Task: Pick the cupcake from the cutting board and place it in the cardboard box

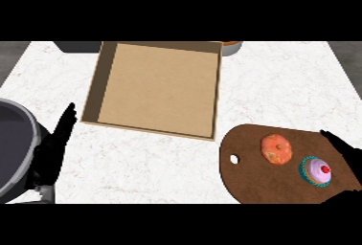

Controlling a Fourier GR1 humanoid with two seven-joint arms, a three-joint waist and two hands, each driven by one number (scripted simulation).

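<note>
Pink frosting, a teal paper case and a red cherry mark the small round cupcake [316,171]. We find it just to the left of the black right hand [350,150], standing upright on the near right part of the dark brown wooden cutting board [258,186]. The right hand comes in at the view's right edge, which cuts much of it off. The fingers we can see reach up and to the left, ending above and to the right of the cupcake and holding nothing. A narrow strip of board shows between them and the cupcake.

Further left of this hand, just beside the cupcake, an orange glazed round pastry [277,149] lies flat on the same board. The board's small hanging hole sits at its far left rim.

Beyond the right hand and up to its left, the open, square, tan cardboard box [152,88] rests on the white marble table [283,81], its near right corner almost touching the board. We see only its bare bottom inside.

The black left hand [53,143] rests at the view's left, open, its fingers straight and pointing away from us. It stands just left of the box's near corner. On its own left side a large grey round pot [14,143] curves in from the edge, close against the hand.
</note>
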